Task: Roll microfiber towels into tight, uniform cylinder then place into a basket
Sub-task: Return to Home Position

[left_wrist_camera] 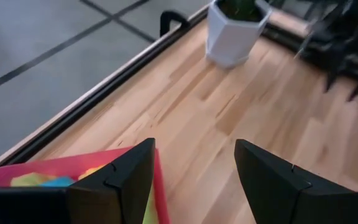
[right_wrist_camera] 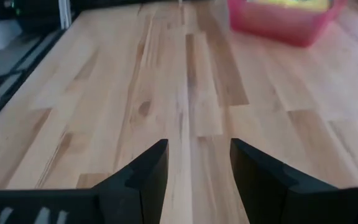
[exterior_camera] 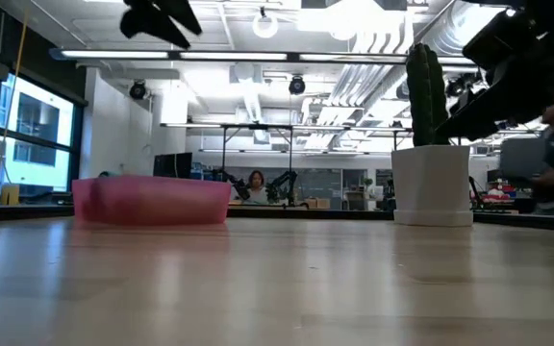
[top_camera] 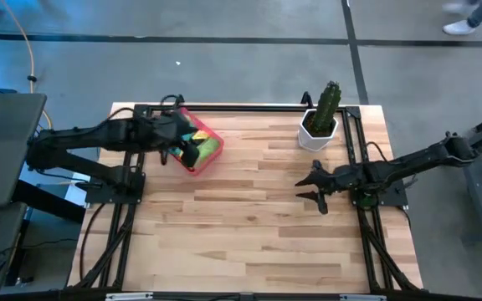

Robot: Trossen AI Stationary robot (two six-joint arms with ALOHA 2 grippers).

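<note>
On the tabletop, the left arm hangs directly over the pink basket at the overhead view's upper left, jaws spread and empty. The right arm sits well apart at mid right, jaws likewise parted, holding nothing. Inside the basket lie the towels, yellow and green showing, so the left arm likely need only lift clear.

Pink basket: shallow rectangular tray with low, slightly translucent walls. It sits flat on the table, far-left area, turned askew to the table edges. The towels lie inside the basket, packed close together, with yellow, lime green and teal patches visible. Count and roll shape cannot be told; they are partly hidden from above.
</note>
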